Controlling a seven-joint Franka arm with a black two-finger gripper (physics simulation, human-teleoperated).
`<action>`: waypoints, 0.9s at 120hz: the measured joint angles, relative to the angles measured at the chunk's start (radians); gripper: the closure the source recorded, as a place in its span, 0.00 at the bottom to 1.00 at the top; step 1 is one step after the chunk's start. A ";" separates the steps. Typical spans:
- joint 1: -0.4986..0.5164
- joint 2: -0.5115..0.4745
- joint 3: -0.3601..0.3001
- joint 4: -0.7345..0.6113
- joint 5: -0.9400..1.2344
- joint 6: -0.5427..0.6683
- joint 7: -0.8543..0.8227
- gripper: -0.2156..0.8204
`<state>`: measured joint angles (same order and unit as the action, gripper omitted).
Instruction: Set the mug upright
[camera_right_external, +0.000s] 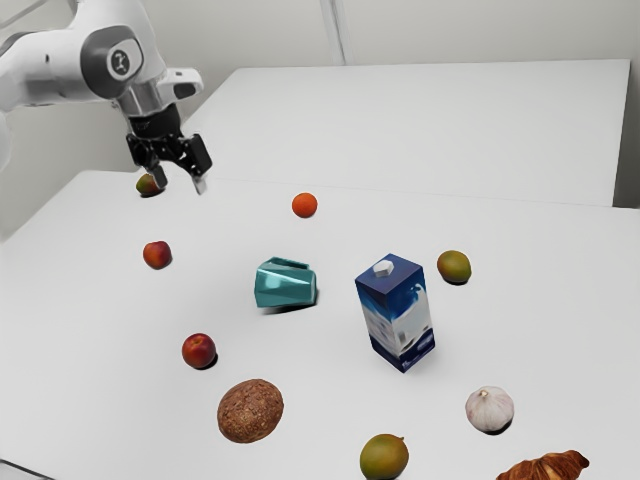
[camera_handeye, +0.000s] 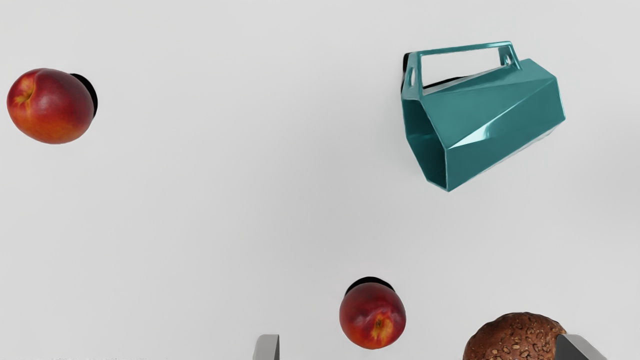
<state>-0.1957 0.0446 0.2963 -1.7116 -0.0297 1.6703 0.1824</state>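
Counter (camera_right_external: 560, 330), near to far: croissant (camera_right_external: 545, 468), one; mangoes, three, the first (camera_right_external: 385, 457) nearest; garlic (camera_right_external: 490, 409), one; bread (camera_right_external: 251, 411), one; peaches, two, the nearer (camera_right_external: 199, 351) past the bread; carton (camera_right_external: 396, 315), one, upright; mug (camera_right_external: 285, 284), one, on its side on the counter, between carton and peaches; second mango (camera_right_external: 454, 267); farther peach (camera_right_external: 157, 254); orange (camera_right_external: 305, 205), one; third mango (camera_right_external: 147, 184). Tool (camera_right_external: 180, 181), one, raised, fingers wide apart, holding nothing.

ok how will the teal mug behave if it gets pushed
Lying on its side, the mug would probably slide or rock rather than roll freely, given its flat facets and jutting handle. Its crisp, angular walls suggest it is stiff. The shiny surface could be somewhat slippery.
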 joint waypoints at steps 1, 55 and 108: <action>0.001 -0.008 0.000 -0.017 -0.002 0.008 -0.001 0.21; -0.007 -0.085 0.048 -0.426 -0.241 0.399 0.003 0.21; -0.006 0.108 0.067 -0.450 -0.704 0.580 0.212 0.21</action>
<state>-0.2017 0.1522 0.3632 -2.1618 -0.7335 2.2499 0.3943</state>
